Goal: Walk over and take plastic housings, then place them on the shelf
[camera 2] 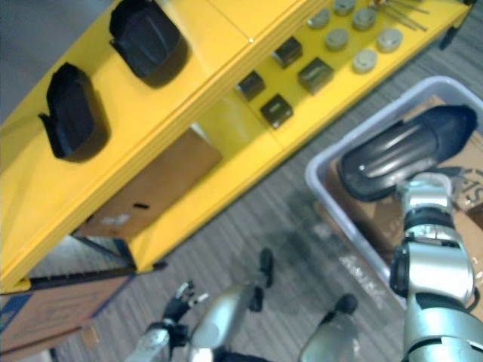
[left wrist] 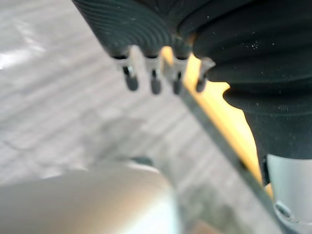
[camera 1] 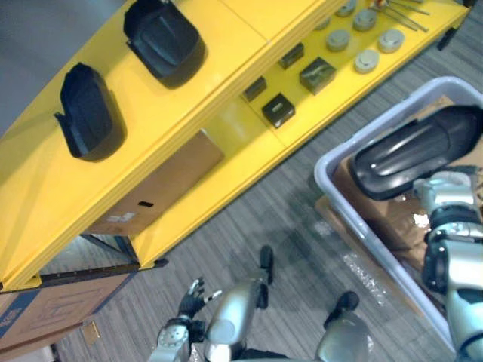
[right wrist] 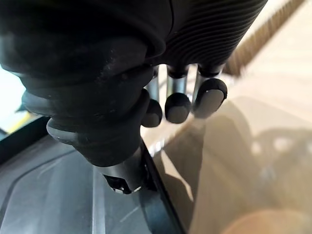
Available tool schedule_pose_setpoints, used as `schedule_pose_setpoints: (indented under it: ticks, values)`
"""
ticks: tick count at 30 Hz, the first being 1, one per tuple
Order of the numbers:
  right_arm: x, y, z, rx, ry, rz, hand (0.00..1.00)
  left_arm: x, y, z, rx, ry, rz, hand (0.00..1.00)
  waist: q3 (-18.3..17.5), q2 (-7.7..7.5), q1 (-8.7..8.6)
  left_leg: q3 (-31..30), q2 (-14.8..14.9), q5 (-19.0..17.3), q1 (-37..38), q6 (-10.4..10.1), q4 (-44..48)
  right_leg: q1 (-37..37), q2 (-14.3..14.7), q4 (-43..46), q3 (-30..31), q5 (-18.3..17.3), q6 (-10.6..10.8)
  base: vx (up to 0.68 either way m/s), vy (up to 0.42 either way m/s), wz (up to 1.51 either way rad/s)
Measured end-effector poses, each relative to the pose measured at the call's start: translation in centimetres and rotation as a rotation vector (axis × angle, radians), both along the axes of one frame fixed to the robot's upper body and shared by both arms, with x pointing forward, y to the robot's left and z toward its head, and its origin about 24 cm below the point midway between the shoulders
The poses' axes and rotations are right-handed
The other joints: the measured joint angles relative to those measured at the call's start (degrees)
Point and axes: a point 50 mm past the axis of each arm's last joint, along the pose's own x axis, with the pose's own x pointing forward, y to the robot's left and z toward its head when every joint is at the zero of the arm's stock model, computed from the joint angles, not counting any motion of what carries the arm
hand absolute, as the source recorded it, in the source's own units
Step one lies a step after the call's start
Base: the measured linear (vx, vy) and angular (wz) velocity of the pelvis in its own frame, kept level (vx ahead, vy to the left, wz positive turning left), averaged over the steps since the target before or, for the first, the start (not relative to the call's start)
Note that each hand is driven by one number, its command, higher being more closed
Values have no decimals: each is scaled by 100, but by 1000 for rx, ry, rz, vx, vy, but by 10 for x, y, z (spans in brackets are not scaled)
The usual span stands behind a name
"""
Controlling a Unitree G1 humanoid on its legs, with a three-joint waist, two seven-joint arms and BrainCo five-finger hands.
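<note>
Right hand pinches plastic housing over bin.

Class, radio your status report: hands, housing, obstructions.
Left robot hand open, idle low. Right robot hand at housing in bin, grip unclear. Shelf top has room.

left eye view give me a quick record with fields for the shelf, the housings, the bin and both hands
shelf: yellow shelf, top board and lower board
placed: near housing and far housing, both black, apart on the top board
lower board: small dark boxes, grey discs
bin: grey bin on the carpet
third housing: black, in the bin
right hand: thumb on the third housing's edge, fingers curled past it
left hand: open, low above the carpet, holding nothing
</note>
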Motion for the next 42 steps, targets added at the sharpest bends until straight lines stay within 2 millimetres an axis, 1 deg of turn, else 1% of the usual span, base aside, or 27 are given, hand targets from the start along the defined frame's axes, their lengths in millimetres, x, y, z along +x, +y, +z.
schedule_pose_setpoints:
  ticks: [1, 3, 4, 8, 9, 10, 11, 12, 13, 14, 15, 16, 18, 19, 22, 24, 25, 26, 28, 30, 32, 33, 34, 36, 37, 40, 42]
  values:
    - [-2, -4, 1, -34, 2, 0, 100, 8, -11, 12, -49, -62, -21, 0, 32, -44, -95, 4, 13, -2, 2, 3, 1, 53, 36, -90, -3, 42, -6, 21, -16, -8]
    - [-2, -4, 3, -61, -9, 11, 100, 17, -21, 26, -86, -131, -56, 0, 87, -123, -185, 48, 61, -7, 2, 5, 3, 57, 94, -170, 32, 103, -28, 12, -23, -17]
    - [-1, -4, 4, -96, -20, 23, 100, 23, -28, 38, -113, -183, -82, 0, 138, -197, -236, 98, 113, -8, 6, 5, 5, 58, 154, -226, 95, 150, -41, 10, -39, -24]
    - [-5, -5, 21, -244, -113, 66, 100, 38, -49, 73, -183, -322, -162, 0, 256, -371, -454, 265, 259, -44, 38, -13, 10, 42, 302, -380, 251, 249, -96, 6, -42, -25]
    - [-6, -4, 22, -272, -118, 78, 100, 40, -52, 79, -190, -343, -174, 0, 278, -404, -448, 322, 283, -50, 76, -19, 3, 42, 319, -384, 309, 251, -100, 2, -37, -32]
    - [-8, -2, 23, -317, -126, 101, 100, 46, -56, 90, -201, -383, -200, 0, 296, -432, -479, 355, 320, -72, 131, -48, 4, 56, 351, -385, 358, 254, -107, 1, -38, -27]
    - [-8, 2, 28, -366, -142, 126, 100, 52, -61, 104, -213, -432, -229, 0, 299, -438, -549, 372, 346, -73, 141, -50, -3, 56, 377, -387, 376, 263, -120, -2, -37, -20]
    - [-8, 4, 30, -386, -151, 139, 100, 55, -64, 111, -218, -456, -242, 0, 300, -440, -581, 394, 362, -73, 144, -50, -6, 49, 391, -395, 396, 269, -129, -3, -28, -23]
    - [-8, 9, 31, -432, -150, 167, 100, 62, -67, 123, -220, -506, -269, 0, 310, -456, -605, 476, 405, -74, 195, -52, -25, 40, 431, -419, 489, 295, -165, -8, -24, -25]
    - [-8, 11, 31, -449, -149, 182, 100, 65, -69, 130, -218, -530, -283, 0, 308, -461, -623, 487, 421, -76, 207, -54, -27, 49, 452, -439, 501, 307, -176, -14, -35, -25]
    - [-7, 21, 32, -503, -161, 225, 100, 76, -72, 151, -215, -612, -319, 0, 314, -475, -745, 492, 471, -65, 210, -78, -66, 45, 510, -467, 505, 325, -199, -15, -32, -10]
    - [-6, 25, 32, -514, -168, 237, 100, 79, -73, 158, -212, -635, -331, 0, 311, -485, -766, 503, 488, -50, 226, -98, -104, 36, 529, -475, 514, 336, -215, -12, -27, -13]
    - [-5, 35, 26, -524, -173, 267, 100, 88, -78, 171, -201, -676, -353, 0, 300, -571, -766, 638, 523, -12, 353, -146, -226, 25, 564, -478, 620, 342, -224, 1, -22, -26]
    - [-3, 45, 21, -553, -161, 301, 100, 94, -80, 180, -192, -705, -363, 0, 270, -654, -787, 683, 542, -2, 425, -161, -277, 26, 582, -480, 683, 344, -227, 13, -26, -27]
    - [1, 66, 18, -578, -206, 365, 100, 109, -86, 204, -141, -789, -370, 0, 217, -860, -919, 789, 594, 2, 464, -168, -308, -12, 637, -522, 797, 395, -282, 22, -17, -23]
    - [2, 74, 20, -598, -216, 393, 100, 119, -91, 223, -119, -852, -376, 0, 175, -947, -994, 822, 612, 5, 453, -171, -313, -36, 666, -558, 828, 447, -296, 8, 1, -11]
    - [3, 80, 20, -615, -232, 402, 100, 125, -95, 237, -111, -897, -374, 0, 147, -1004, -1033, 880, 611, 5, 462, -171, -313, -46, 673, -564, 863, 468, -298, 6, 20, -20]
    - [5, 85, 20, -624, -244, 416, 100, 132, -98, 249, -98, -928, -373, 0, 122, -1052, -1035, 943, 614, 5, 493, -171, -313, -64, 685, -572, 943, 504, -304, 4, 24, -21]
    - [8, 90, 23, -630, -265, 428, 100, 144, -107, 264, -79, -954, -369, 0, 115, -1065, -1069, 955, 623, 5, 500, -171, -312, -69, 702, -604, 983, 561, -326, -11, 23, -15]
    - [11, 96, 28, -652, -288, 438, 100, 157, -113, 271, -18, -943, -349, 0, 96, -1102, -1070, 1026, 623, 9, 491, -165, -325, -142, 706, -611, 1097, 576, -315, -32, 22, -18]
    - [17, 105, 40, -662, -331, 451, 100, 171, -114, 265, 59, -863, -310, 0, 93, -1108, -1150, 1069, 615, 75, 495, -146, -417, -170, 712, -655, 1119, 604, -307, -37, 15, -13]
    - [21, 112, 50, -659, -371, 461, 100, 179, -113, 257, 104, -796, -271, 0, 88, -1118, -1225, 1082, 621, 117, 489, -155, -472, -210, 729, -670, 1130, 630, -307, -33, 9, -11]
    - [24, 119, 57, -665, -404, 475, 100, 186, -111, 247, 145, -730, -231, 0, 78, -1139, -1244, 1121, 629, 153, 483, -163, -523, -274, 746, -670, 1181, 643, -308, -36, 5, -14]
    - [27, 127, 66, -678, -441, 488, 100, 193, -108, 238, 186, -667, -184, 0, 63, -1169, -1305, 1160, 638, 215, 460, -158, -601, -360, 764, -664, 1217, 669, -316, -17, 0, -13]
    - [29, 132, 75, -679, -478, 485, 100, 199, -104, 232, 214, -622, -130, 0, 56, -1187, -1345, 1215, 651, 249, 415, -160, -632, -434, 781, -664, 1238, 701, -333, -11, 9, -11]
    - [34, 141, 83, -676, -503, 499, 100, 207, -95, 229, 238, -580, -56, 0, 57, -1219, -1364, 1264, 669, 256, 401, -157, -626, -504, 802, -664, 1327, 743, -355, 0, 11, -14]
    - [39, 145, 81, -678, -481, 514, 100, 210, -94, 234, 228, -576, -18, 0, 61, -1232, -1360, 1287, 682, 256, 394, -157, -622, -535, 819, -658, 1379, 759, -365, 8, 15, -10]
